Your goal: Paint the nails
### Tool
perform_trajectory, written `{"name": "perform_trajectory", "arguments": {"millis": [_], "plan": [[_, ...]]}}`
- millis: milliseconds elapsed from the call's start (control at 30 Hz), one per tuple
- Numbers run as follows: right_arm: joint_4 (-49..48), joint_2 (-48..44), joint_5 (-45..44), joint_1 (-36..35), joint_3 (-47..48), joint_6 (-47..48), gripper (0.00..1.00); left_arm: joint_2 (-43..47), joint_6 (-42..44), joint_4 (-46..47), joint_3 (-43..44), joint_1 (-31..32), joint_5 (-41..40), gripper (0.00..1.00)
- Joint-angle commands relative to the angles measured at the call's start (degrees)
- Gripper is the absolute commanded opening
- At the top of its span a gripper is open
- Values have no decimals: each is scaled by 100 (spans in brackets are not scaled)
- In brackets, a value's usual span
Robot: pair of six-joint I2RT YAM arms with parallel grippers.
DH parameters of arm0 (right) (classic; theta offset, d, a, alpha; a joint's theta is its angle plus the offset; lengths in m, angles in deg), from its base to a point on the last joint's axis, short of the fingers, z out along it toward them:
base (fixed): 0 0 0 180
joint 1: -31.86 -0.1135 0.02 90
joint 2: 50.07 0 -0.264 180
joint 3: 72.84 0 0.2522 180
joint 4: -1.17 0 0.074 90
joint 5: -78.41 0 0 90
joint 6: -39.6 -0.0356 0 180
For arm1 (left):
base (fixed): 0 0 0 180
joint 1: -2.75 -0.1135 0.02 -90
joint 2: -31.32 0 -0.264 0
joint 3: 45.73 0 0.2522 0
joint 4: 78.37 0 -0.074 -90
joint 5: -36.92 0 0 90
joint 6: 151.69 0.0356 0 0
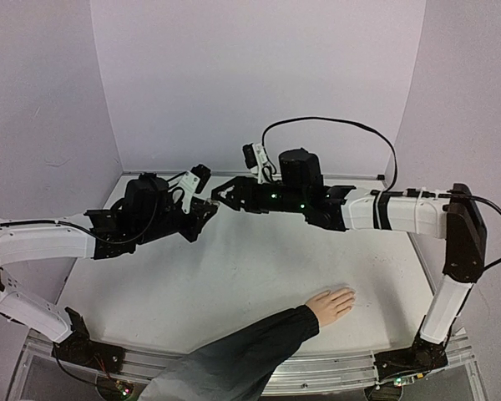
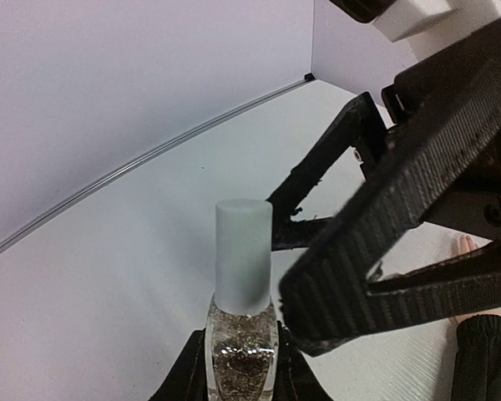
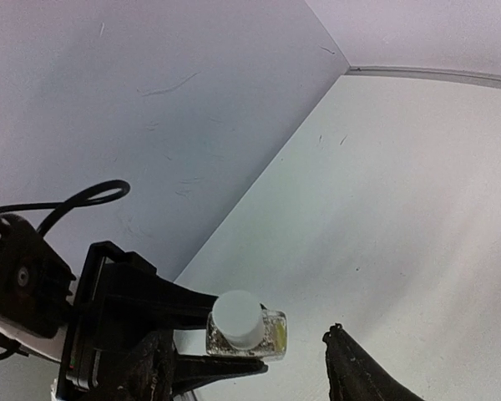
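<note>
A pale hand [image 1: 331,304] in a long black sleeve [image 1: 242,355] lies flat at the table's near edge, fingers pointing right. Its nails at the fingertips [image 1: 351,294] are too small to make out. My left gripper [image 1: 207,209] is raised over the table's middle, shut on the glass body of a small clear bottle [image 2: 242,355] of glittery polish with a white cap [image 2: 243,266]. My right gripper [image 1: 220,195] faces it, open, one ribbed pad [image 2: 401,209] just right of the cap. In the right wrist view the cap [image 3: 238,318] sits between my spread fingers [image 3: 363,376], untouched.
White walls [image 1: 259,75] close the table [image 1: 259,267] in at the back and both sides. The two arms meet tip to tip above the table's far middle. The sleeve crosses the near edge between the arm bases.
</note>
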State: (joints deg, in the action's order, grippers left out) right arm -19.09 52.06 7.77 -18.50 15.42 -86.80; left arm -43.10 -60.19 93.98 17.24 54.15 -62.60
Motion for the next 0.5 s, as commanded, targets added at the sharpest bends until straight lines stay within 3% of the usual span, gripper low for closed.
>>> {"name": "perform_trajectory", "arguments": {"millis": [0, 133, 367, 467], "plan": [[-559, 202, -119, -50, 486, -299, 60, 23, 101, 353, 62, 20, -26, 0], [-594, 366, -140, -47, 644, -371, 46, 6, 70, 397, 46, 20, 108, 0], [-601, 409, -20, -59, 644, -334, 8, 109, -72, 400, -15, 20, 146, 0], [-603, 179, 49, -55, 446, -5, 0, 200, -276, 392, -2, 17, 488, 0]]}}
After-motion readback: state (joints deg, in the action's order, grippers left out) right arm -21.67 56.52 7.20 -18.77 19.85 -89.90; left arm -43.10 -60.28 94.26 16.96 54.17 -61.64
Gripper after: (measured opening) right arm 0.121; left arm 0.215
